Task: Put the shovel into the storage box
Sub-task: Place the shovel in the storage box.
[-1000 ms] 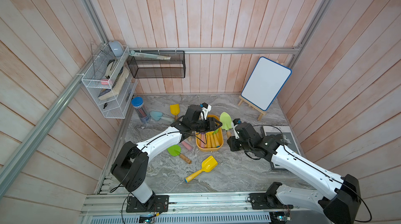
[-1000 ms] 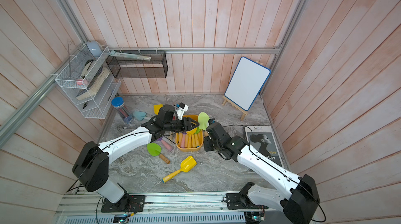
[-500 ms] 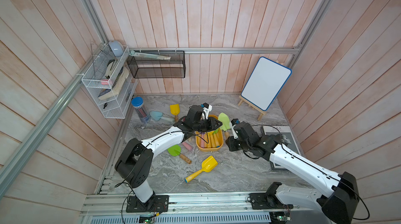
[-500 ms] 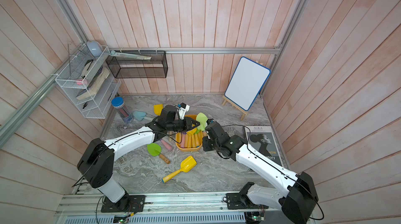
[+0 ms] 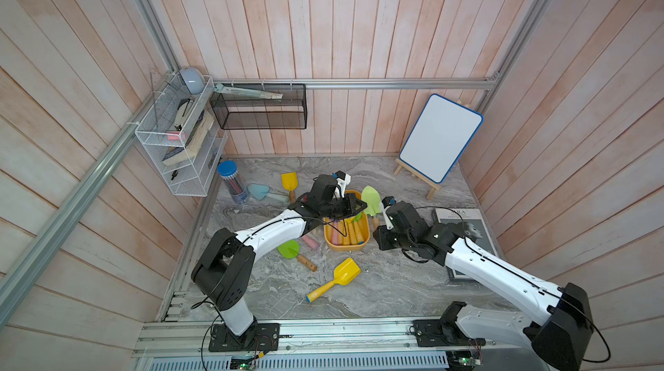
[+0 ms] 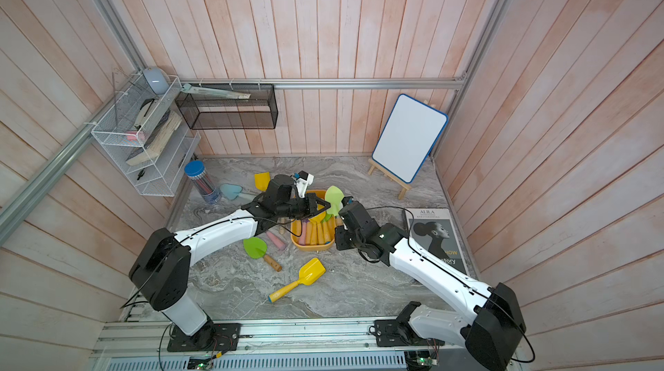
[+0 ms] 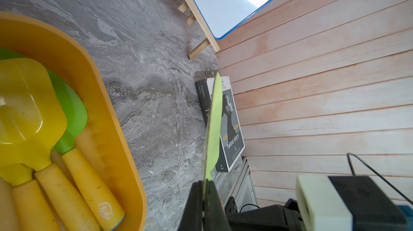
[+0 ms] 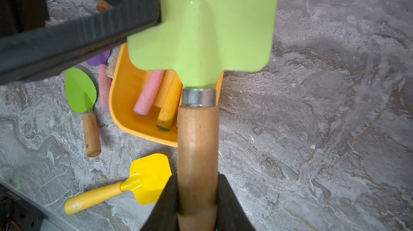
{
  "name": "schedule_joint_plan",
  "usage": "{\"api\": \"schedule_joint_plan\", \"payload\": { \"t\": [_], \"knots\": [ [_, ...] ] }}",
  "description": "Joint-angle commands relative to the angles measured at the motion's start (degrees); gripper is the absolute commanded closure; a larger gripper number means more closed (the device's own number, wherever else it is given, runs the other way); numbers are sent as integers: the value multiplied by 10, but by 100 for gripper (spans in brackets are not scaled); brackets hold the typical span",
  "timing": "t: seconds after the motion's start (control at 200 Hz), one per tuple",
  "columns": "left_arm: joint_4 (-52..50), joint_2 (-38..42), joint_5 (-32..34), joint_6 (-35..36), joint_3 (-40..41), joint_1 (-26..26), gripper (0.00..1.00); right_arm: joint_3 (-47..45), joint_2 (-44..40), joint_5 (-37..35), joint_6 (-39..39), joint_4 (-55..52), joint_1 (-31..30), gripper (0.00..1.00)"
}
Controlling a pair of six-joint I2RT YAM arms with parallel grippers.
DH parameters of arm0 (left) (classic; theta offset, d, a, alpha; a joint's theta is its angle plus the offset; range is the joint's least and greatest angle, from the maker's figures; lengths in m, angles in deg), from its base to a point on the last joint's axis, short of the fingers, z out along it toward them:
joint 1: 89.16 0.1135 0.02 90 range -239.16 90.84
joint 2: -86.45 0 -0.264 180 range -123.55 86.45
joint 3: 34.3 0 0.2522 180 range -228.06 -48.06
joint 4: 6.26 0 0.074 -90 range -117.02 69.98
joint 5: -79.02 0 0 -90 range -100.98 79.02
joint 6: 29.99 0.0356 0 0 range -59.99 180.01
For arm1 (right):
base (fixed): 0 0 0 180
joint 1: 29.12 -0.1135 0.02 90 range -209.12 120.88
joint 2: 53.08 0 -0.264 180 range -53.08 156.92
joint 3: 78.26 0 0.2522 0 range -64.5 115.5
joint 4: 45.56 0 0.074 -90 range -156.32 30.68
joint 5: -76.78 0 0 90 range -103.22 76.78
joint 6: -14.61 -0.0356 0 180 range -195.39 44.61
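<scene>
The table (image 5: 395,290) carries the box (image 5: 363,245), which lies below and just beside the left gripper (image 7: 204,187) and just beyond the right gripper (image 8: 197,198). Stored shovels (image 6: 316,232) already fill much of it, handles side by side, so part of the job looks done.

The lime shovel (image 5: 372,200) is up in the air between the two grippers, above the box's rim and not yet inside. The right gripper is clamped on its wooden handle. The left gripper is pinched tight on the thin edge of its blade. This reads as a handover in mid-air.

What seems left is for one gripper to let go and the other to lower the lime shovel into the box. A green shovel (image 5: 289,249), a yellow shovel (image 5: 345,272) and a blue shovel (image 5: 258,190) lie loose on the table, well apart from both grippers.
</scene>
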Motion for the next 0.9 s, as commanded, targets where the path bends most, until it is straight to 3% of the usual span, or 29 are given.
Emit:
{"api": "schedule_joint_plan", "payload": {
  "t": [0.0,0.14,0.525,0.895],
  "knots": [
    [-25,-7,26,36,-2,2,100,17,-3,4,4,10,-2,71],
    [-53,-4,33,56,-12,14,100,12,-11,3,5,7,-2,63],
    [-129,1,65,127,-21,67,100,-6,-4,11,10,15,-2,62],
    [-115,-39,73,168,-34,92,100,-7,10,14,16,18,-2,62]
  ]
}}
